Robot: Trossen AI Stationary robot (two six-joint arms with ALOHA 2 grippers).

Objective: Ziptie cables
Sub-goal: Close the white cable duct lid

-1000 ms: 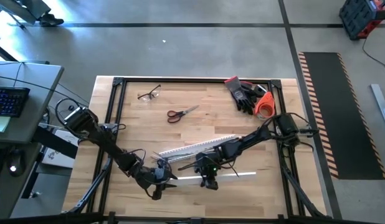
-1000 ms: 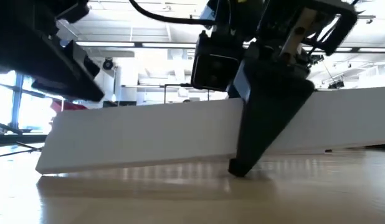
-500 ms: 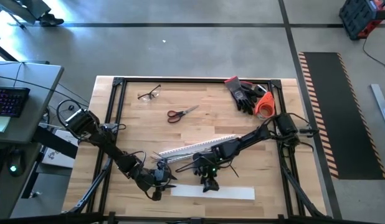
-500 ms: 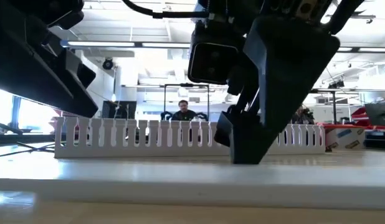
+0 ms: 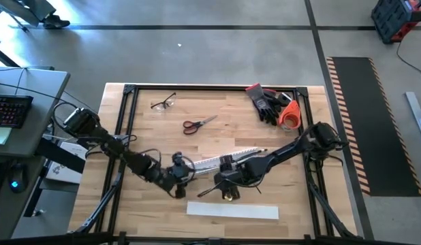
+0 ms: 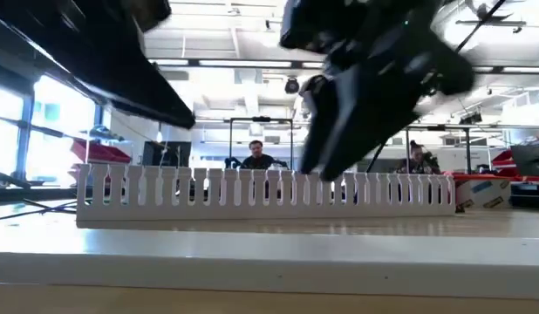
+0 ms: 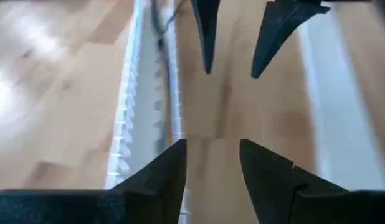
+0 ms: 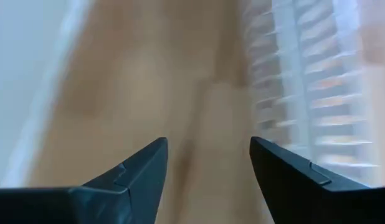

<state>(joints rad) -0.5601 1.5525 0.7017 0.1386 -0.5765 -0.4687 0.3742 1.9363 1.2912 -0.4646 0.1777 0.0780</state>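
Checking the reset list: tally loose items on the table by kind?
Safety glasses: 1
Scissors: 1
Gloves, dark pile: 1
Orange tape roll: 1
White slotted duct: 1
White cover strip: 1
Total: 6

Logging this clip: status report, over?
Left gripper and right gripper open, empty. Cables in slotted duct. Ziptie not seen. Cover strip lies nearby.

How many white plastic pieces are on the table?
2. The slotted duct lies mid-table between the left gripper and right gripper; the flat cover strip lies nearer the front edge. Arms may hide others.
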